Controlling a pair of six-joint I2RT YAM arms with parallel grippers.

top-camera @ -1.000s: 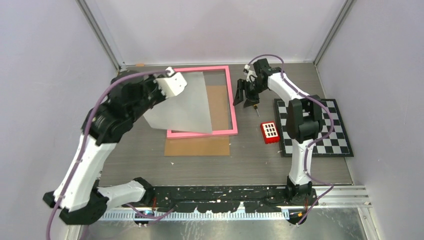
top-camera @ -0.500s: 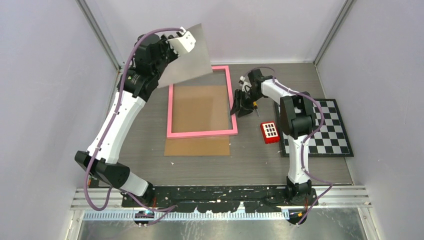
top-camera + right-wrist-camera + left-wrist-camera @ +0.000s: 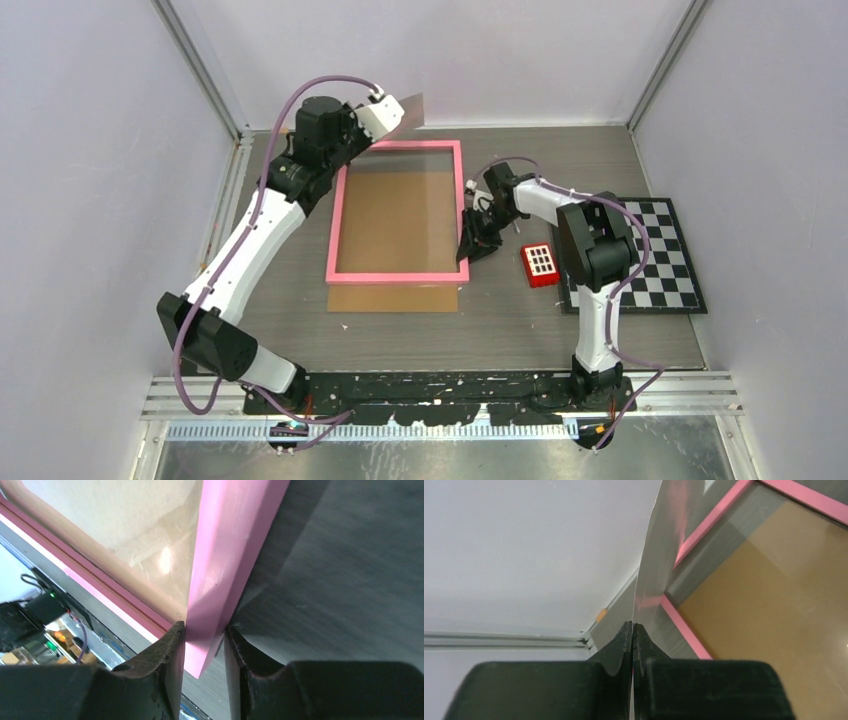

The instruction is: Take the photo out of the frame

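Photo, clamped by its edge in the left pincer, hangs above the far-left corner of the frame, whose right rail the right pincer grips on the tabletop.

Frame smooth pink; photo glossy; table matt woodgrain.

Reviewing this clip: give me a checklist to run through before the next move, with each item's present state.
1. Grip of the left tool on the photo: ok, shut on its edge.
2. Is the photo lifted out of the frame: ok.
3. Hold of the right tool on the frame's right rail: ok.
4. Is the photo uncreased: cannot tell, seen nearly edge-on.
5. Is the red block apart from the frame: ok.
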